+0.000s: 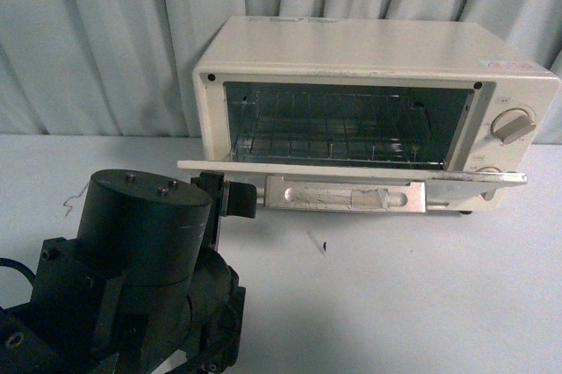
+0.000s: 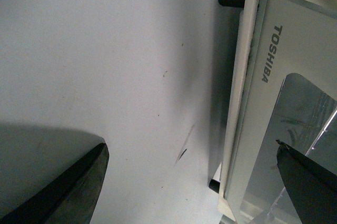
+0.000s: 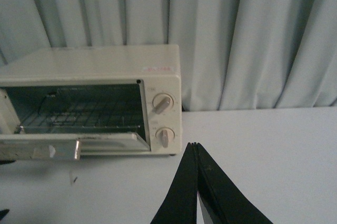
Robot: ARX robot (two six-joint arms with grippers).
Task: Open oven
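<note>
Oven (image 1: 369, 53) door (image 1: 351, 169) down flat, mid-frame. Left gripper (image 1: 230, 197) spread wide at the door's left end, gripping nothing. Right gripper (image 3: 195, 148) pinched closed, empty, apart from oven.

Front view: I'm looking out from the body, slightly downward over my left arm (image 1: 140, 242), facing the oven (image 1: 369, 58) at middle range.
Left wrist view: I'm hovering very close, looking down at the table (image 2: 79, 50) and door (image 2: 258, 129).
Right wrist view: I'm viewing level from farther back.
Shared: all three are catching the door.
</note>
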